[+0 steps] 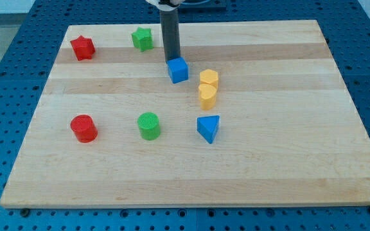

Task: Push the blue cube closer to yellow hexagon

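**Tip at the blue cube's upper edge, yellow pair close by**

Where the rod comes down, my tip (171,58) sits right at the top-left edge of the blue cube (178,70); whether it actually touches cannot be told, but no gap shows. Being a bare rod, it has nothing to open or close and holds nothing.

- Blue cube: directly below my tip and a shade to the view's right, on the wooden board (300,160).
- Yellow hexagon (209,79): below-right of my tip, just beside the cube with a narrow gap between them.
- Yellow heart-like block (207,95): touching the hexagon's lower side, further below-right of my tip.
- Blue triangular block (209,128): well below my tip, slightly right, under the yellow pair.
- Green star (142,38): near my tip, to its upper left.
- Red star (82,47): far left of my tip, near the board's top-left corner.
- Green cylinder (149,125): well below my tip, slightly left.
- Red cylinder (83,128): well below and far left of my tip
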